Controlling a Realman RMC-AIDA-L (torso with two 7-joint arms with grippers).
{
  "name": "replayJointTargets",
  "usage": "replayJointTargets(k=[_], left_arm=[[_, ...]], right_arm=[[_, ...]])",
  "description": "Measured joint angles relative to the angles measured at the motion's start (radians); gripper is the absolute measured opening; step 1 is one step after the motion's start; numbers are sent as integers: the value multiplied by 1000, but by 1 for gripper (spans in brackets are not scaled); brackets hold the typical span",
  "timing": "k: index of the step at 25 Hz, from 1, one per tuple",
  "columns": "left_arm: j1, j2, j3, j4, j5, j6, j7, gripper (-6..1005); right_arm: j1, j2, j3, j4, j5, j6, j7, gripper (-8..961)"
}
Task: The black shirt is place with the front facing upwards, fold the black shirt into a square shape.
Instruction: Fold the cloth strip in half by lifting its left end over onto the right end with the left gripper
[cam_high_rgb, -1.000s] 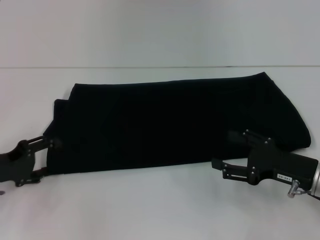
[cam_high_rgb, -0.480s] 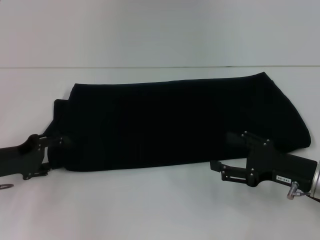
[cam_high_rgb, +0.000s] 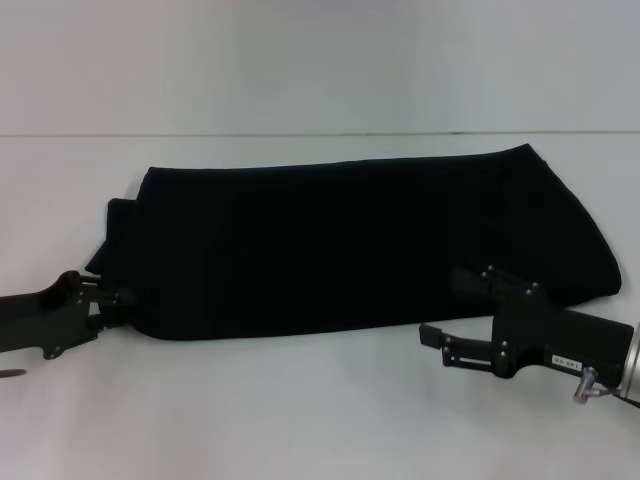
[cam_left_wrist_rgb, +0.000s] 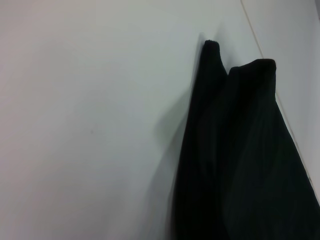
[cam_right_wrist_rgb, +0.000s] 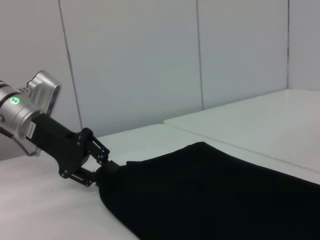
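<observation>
The black shirt (cam_high_rgb: 370, 245) lies on the white surface (cam_high_rgb: 300, 420) as a long band running from 9 to 3 o'clock across the middle of the head view, already folded lengthwise with no lettering showing. The left end effector (cam_high_rgb: 115, 297) sits at the band's 8 o'clock corner, fingers still partly open and closing on the black shirt's edge; the right wrist view shows it (cam_right_wrist_rgb: 102, 165) closing on the bunched cloth at that end. Over the last second this end effector has slid inward and slightly down toward the centre, and the near left corner of the cloth has rounded and tucked in with it, so the band's left end is beginning to gather. The right end effector (cam_high_rgb: 440, 305) sits at the band's 4 o'clock edge, fingers spread wide, the upper one over the cloth and the lower one on bare surface just below the hem; it has drifted a little lower but has not closed. Judging from this, the crosswise fold that would make the square is only starting: the left side is still closing for a grip, the right side has yet to take one
</observation>
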Motion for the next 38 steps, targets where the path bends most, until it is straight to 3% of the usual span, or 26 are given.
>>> replayJointTargets(k=[11,17,19,22,33,38], left_arm=[[-3,2,-7,0,-7,0,20,136],[-5,1,-11,0,-8,-1,38,18],[-5,4,-17,0,-8,-4,42,20],[-1,24,-22,4,-8,-10,48,23],[28,143,-66,36,2,-5,48,33],[24,154,-76,42,2,11,55,37]], right_arm=[[1,-8,-76,-12,-35,16,-3,949],[7,-7,-74,-18,-61,38,-1,949],[7,-4,-70,-20,-61,39,-1,948],[6,-4,-63,-20,-56,40,0,948],[-8,-14,-15,-22,-58,40,20,949],[-19,-17,-4,-22,-57,40,26,948]])
